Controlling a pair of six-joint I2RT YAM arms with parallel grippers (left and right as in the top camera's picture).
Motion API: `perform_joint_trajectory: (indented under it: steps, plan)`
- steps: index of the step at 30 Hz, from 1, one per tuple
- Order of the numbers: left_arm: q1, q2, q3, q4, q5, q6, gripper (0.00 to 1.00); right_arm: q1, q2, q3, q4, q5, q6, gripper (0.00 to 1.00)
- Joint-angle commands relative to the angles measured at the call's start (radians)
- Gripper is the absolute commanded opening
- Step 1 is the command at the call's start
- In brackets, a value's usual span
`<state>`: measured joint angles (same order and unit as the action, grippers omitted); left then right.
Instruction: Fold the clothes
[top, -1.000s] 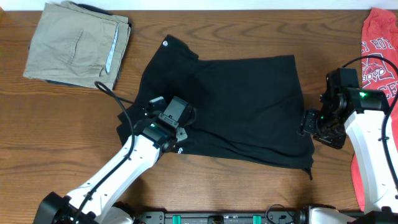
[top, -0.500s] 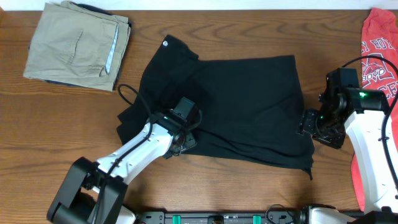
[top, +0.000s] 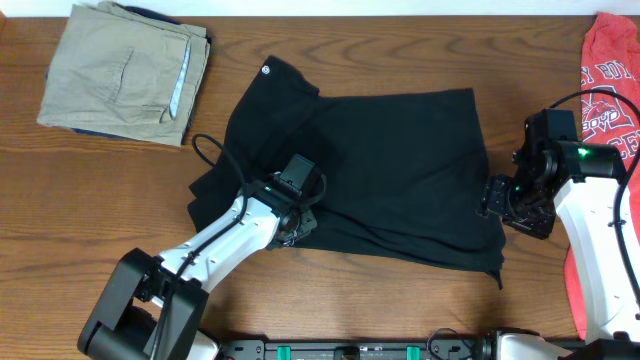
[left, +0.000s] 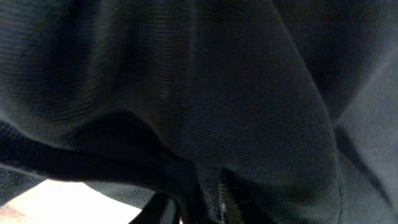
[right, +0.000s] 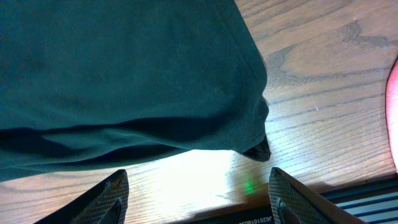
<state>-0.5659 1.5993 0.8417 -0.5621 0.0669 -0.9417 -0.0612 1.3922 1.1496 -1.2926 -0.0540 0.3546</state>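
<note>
Wrinkled black shirt (top: 400, 170) spread on table (top: 120, 200), small round white logo (top: 266, 69) at far left, left gripper (top: 298, 212) pinching its near-left edge, right gripper (right: 199, 186) wide apart.

Overhead: fixed, looks straight down on the counter (top: 100, 200), arm bases at the bottom edge, whole black shirt (top: 400, 160) in frame. Left wrist: pressed right up to the shirt, so dark blurred fabric fills nearly the frame. Right wrist: low and near, facing the shirt's edge across the counter, right gripper (right: 198, 177) with its fingers (right: 106, 200) in the bottom corners. All three share the shirt. The red printed shirt (top: 603, 60) shows overhead and as a sliver in the right wrist view.
</note>
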Motion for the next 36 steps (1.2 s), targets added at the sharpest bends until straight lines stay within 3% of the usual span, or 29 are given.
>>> perform_joint_trajectory:
  steps: [1, 11, 23, 31, 33, 36]
  plan:
    - [0.005, 0.005, -0.001, -0.001, -0.026, 0.032, 0.06, 0.003, -0.005, -0.002, -0.001, -0.006, -0.015, 0.70]
    - [0.061, -0.045, 0.169, -0.050, -0.027, 0.219, 0.06, 0.003, -0.005, -0.002, 0.002, -0.006, -0.015, 0.70]
    - [0.086, -0.026, 0.174, 0.183, -0.190, 0.235, 0.06, 0.003, -0.005, -0.002, -0.001, -0.006, -0.015, 0.70]
    - [0.086, -0.022, 0.174, 0.344, -0.195, 0.254, 0.07, 0.004, -0.005, -0.002, -0.002, -0.007, -0.015, 0.70]
    - [0.086, -0.022, 0.174, 0.366, -0.195, 0.258, 0.27, 0.004, -0.005, -0.002, -0.002, -0.007, -0.014, 0.70]
    - [0.086, -0.023, 0.174, 0.365, -0.195, 0.311, 0.72, 0.004, -0.005, -0.002, -0.003, -0.008, -0.014, 0.70]
